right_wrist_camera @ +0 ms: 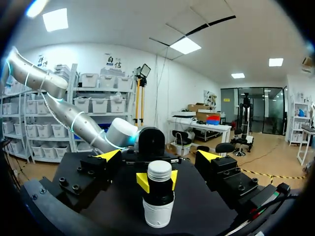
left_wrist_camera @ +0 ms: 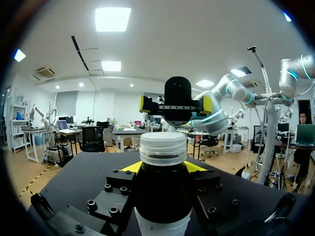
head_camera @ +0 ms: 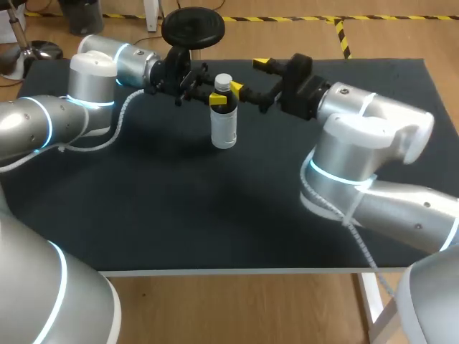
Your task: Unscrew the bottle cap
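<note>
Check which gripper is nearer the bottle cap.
Left. The left gripper is shut on the bottle just below the cap; the right gripper is open, the cap ahead of its fingers, untouched.

Upright bottle (head_camera: 224, 129), dark shoulder, white label, white ribbed cap (head_camera: 223, 81) on, standing on table (head_camera: 215, 215)

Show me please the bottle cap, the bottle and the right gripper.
bottle cap (left_wrist_camera: 163, 147): left wrist view, on its ribbed white side.
bottle (head_camera: 224, 127): head view, on its white lower body.
right gripper (left_wrist_camera: 175, 104): left wrist view, midway between its two yellow tips.
</note>
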`<state>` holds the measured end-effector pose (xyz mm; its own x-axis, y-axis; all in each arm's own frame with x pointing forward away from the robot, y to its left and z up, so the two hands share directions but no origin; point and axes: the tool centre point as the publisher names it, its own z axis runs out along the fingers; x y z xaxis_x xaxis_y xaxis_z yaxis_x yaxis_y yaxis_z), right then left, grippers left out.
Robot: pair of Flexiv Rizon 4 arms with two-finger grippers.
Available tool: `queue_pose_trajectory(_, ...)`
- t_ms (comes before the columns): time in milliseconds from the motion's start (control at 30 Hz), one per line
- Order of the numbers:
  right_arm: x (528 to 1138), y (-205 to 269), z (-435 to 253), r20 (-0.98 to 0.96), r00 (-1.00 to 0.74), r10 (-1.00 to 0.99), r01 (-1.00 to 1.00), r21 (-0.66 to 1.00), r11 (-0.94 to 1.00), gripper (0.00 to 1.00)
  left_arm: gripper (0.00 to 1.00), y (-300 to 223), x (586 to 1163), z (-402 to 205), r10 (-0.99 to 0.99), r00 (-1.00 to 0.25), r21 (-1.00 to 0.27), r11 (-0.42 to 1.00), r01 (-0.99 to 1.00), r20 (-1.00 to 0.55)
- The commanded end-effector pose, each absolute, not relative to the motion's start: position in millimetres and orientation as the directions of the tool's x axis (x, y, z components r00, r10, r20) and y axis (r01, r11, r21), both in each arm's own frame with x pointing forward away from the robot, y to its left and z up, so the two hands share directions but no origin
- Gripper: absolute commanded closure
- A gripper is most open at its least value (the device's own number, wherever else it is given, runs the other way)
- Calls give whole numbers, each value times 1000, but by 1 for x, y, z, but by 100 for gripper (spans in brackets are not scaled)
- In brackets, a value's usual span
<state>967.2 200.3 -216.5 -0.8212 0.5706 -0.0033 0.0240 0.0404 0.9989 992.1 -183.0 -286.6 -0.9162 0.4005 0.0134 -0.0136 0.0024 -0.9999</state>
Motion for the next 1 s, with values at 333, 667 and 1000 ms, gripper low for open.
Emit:
queue_pose_trajectory(333,982,235,-229,19,-815,579,57,997,48,0,100,-183,989,-285,396,-918,-1000,5,-10,12)
queue_pose_trajectory(667,983,246,-233,40,-832,554,77,996,45,0,100,-183,989,-285,396,-918,-1000,5,-10,12)
queue_pose_trajectory(1000,993,245,-242,67,-826,559,111,993,45,0,100,-183,989,-285,396,-918,-1000,5,-10,12)
